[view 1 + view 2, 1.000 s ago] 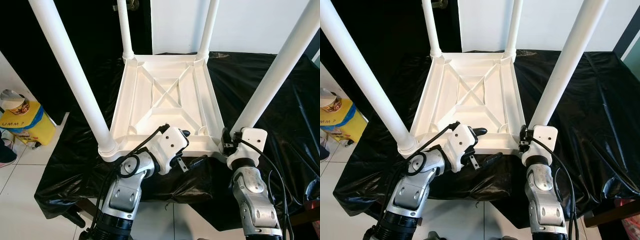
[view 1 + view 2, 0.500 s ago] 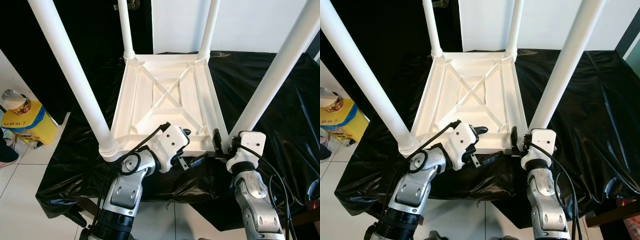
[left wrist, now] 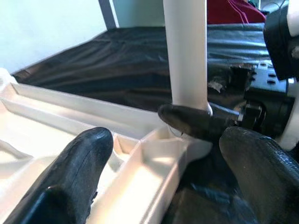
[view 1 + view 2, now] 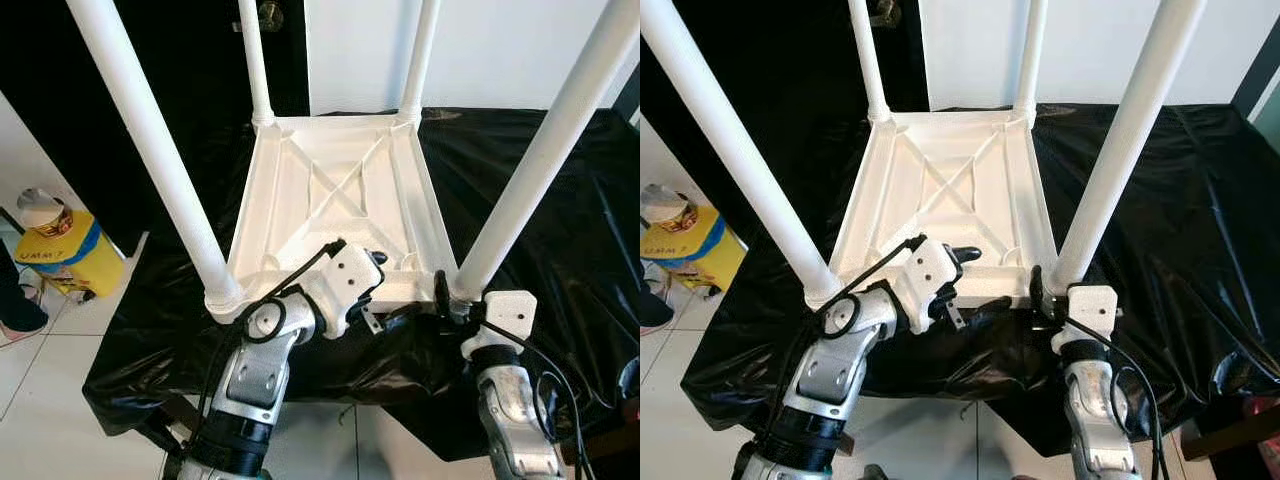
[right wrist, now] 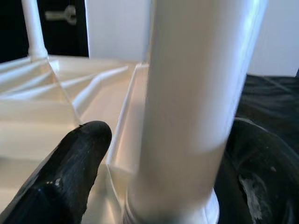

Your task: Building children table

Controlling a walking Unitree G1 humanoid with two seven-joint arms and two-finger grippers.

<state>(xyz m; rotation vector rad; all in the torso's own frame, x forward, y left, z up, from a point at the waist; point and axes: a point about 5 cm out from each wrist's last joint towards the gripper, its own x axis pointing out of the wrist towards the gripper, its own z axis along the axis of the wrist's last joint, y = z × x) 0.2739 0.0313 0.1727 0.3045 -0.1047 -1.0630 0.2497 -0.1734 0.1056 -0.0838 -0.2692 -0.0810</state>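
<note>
- A black plastic sheet [image 4: 560,200] covers the work surface and hangs crumpled over its near edge.
- A yellow and blue container [image 4: 60,262] stands on the pale tiled floor [image 4: 40,360] at the left, with a round tub [image 4: 42,210] on top of it.
- A white wall [image 4: 480,50] rises behind.
- A dark door with a metal handle [image 4: 268,15] stands at the back left.

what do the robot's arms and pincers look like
Both arms are silver metal with rounded joints and black cables looped along them. Each wrist ends in a white boxy housing. The left pincer and right pincer each have two long black fingers with rounded tips.
</note>
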